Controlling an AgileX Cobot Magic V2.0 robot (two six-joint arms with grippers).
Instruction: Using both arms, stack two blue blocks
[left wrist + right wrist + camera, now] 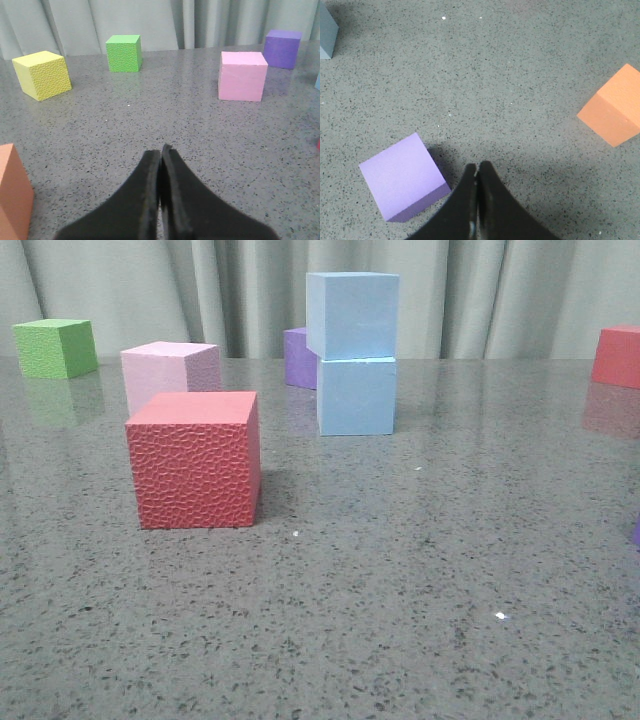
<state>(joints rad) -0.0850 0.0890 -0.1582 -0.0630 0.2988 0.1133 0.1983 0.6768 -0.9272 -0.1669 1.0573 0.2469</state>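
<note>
I see bare grey table (150,115) ahead of my left gripper (161,150), fingers pressed together, holding nothing. My right gripper (478,167) is likewise clenched and empty. The upper blue block (352,315) sits stacked on the lower blue block (356,395), slightly offset, well apart from both grippers. A purple cube (404,177) lies just beside the right gripper; a pink cube (242,76) stands ahead of the left.

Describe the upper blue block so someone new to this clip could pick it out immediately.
In the front view, look toward the curtain at the back of the grey table, just right of centre. A two-cube stack stands there; the upper blue block rests on the lower blue block, shifted slightly left. It is the only cube off the table.
</note>
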